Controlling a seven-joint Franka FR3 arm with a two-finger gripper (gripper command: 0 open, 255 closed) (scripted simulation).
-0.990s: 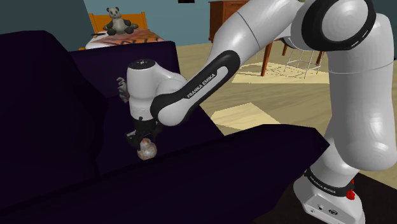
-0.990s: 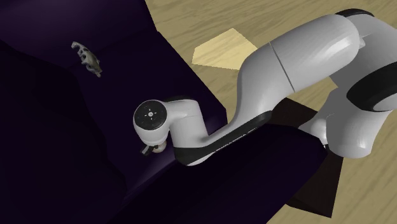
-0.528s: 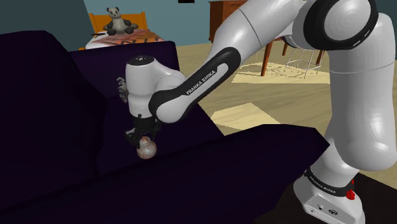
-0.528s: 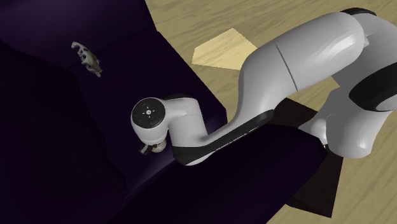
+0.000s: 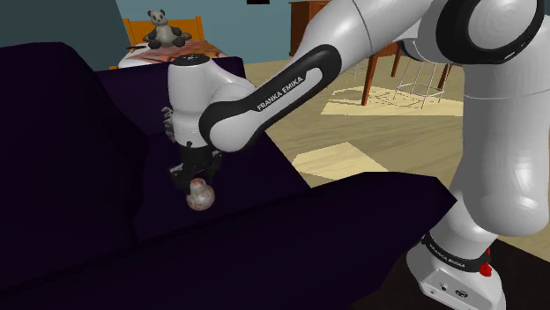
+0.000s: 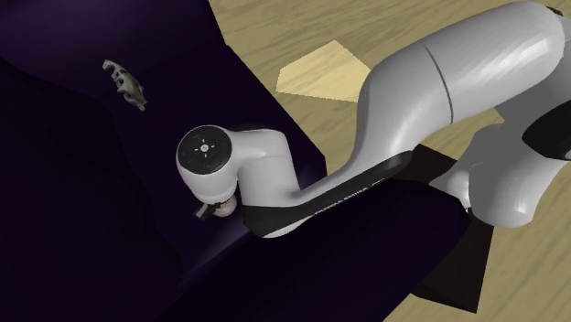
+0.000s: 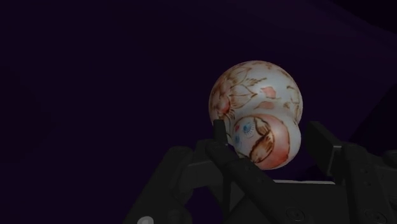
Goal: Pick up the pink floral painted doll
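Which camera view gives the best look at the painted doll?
The wrist view: the painted doll sits large in the gripper, its face and floral pattern clear. The shoulder view shows it small beneath the gripper; the second exterior view shows a sliver under the arm.
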